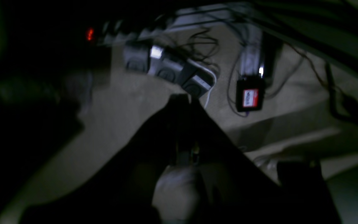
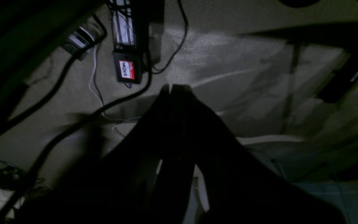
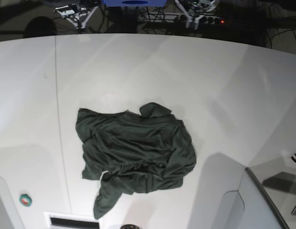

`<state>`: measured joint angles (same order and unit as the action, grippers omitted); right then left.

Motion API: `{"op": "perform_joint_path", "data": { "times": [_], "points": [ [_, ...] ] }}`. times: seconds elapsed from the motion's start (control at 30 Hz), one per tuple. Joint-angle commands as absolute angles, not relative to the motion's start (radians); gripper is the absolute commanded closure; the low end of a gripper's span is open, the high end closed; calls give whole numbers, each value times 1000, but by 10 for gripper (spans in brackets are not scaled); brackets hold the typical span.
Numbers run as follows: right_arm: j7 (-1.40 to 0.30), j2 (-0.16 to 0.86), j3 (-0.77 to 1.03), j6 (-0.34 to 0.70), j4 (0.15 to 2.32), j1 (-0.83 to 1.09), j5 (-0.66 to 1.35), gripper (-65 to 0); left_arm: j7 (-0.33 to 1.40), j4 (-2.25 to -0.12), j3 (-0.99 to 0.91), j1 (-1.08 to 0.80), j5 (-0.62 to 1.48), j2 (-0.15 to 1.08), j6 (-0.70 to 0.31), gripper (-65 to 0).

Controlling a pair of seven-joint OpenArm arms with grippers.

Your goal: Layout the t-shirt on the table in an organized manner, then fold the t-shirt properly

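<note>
While the t-shirt (image 3: 133,160) lies crumpled, both grippers (image 1: 186,98) (image 2: 174,88) hang pressed together, empty.

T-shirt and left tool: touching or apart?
Apart. The base view shows the t-shirt alone on the table; the left wrist view shows the tool over floor.

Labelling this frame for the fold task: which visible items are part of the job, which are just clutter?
Job:
- t-shirt, crumpled, not laid out yet
- table

Lying about:
- green button at the table's near corner
- power strip and cables on the floor
- red-labelled black box on the floor
</note>
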<state>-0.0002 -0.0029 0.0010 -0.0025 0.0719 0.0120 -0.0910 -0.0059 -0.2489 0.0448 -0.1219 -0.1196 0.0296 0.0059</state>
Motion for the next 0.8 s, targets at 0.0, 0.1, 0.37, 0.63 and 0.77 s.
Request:
{"op": "perform_joint_path", "data": {
  "times": [0.0, 0.1, 0.37, 0.63, 0.77],
  "points": [
    [-2, -12, 4, -10, 73, 13, -93, 0, -8, -251, 51, -128, -139, 27, 5, 0],
    [-1, -21, -1, -10, 73, 13, -93, 0, -8, -251, 56, -128, -120, 22, 5, 0],
    [5, -16, -1, -8, 73, 41, -93, -134, -8, -251, 59, -133, -107, 48, 5, -3],
    [133, -16, 4, -8, 73, 61, -93, -488, -8, -251, 59, -133, -107, 50, 5, -5],
    [143, -16, -2, -8, 73, 67, -93, -311, -8, -251, 59, -131, -107, 50, 5, -5]
  ]
}}
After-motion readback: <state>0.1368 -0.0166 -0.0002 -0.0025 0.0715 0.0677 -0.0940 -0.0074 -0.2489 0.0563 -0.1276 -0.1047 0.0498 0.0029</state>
